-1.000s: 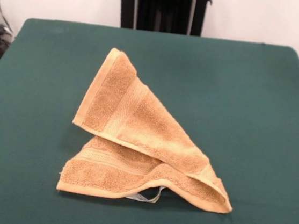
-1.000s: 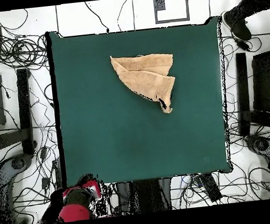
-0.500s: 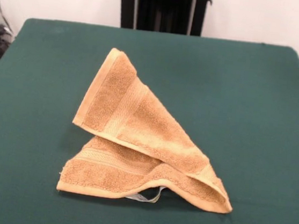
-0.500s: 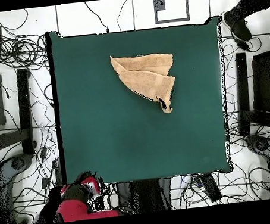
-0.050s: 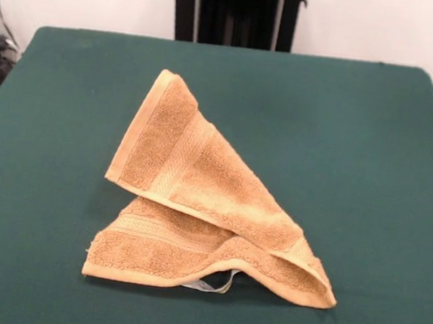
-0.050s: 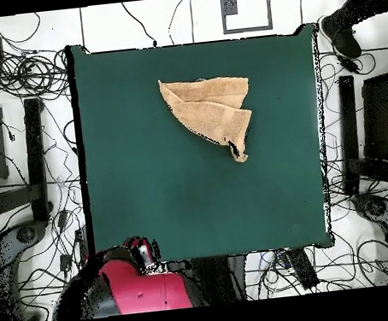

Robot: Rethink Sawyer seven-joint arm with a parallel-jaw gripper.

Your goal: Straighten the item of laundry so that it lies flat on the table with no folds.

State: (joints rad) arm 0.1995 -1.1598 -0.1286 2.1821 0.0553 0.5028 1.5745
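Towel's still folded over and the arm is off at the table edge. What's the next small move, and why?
Probably bring the arm in over the table toward the towel, aiming at the folded-over flap's upper corner. The towel lies doubled diagonally, that corner sits free on top, and nothing touches it yet.

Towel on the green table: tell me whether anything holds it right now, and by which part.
Nothing holds it. The folded towel lies free on the table; the red arm sits off the table's edge in the overhead view, well clear of it.
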